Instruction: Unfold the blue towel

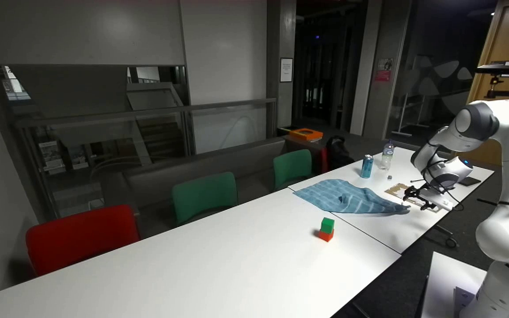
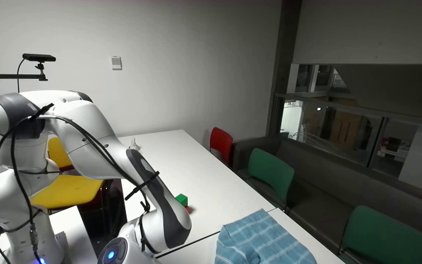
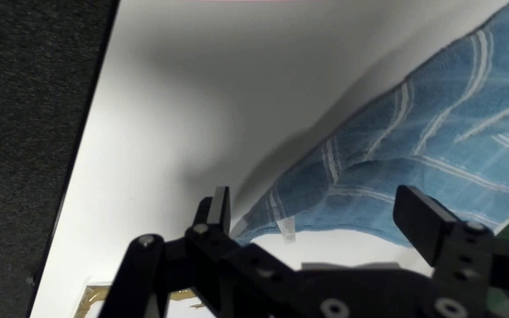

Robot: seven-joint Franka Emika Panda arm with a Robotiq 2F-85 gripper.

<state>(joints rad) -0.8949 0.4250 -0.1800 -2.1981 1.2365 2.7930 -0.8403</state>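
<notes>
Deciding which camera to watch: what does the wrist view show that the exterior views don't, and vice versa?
Only the wrist view: a small pale tag on the edge of the light blue, white-striped cloth towel; elsewhere the tag cannot be made out.

Only the exterior views: a small green cube atop a small red cube, and a red chair with a rounded back.

Shared by all: the towel and the smooth white tabletop.
</notes>
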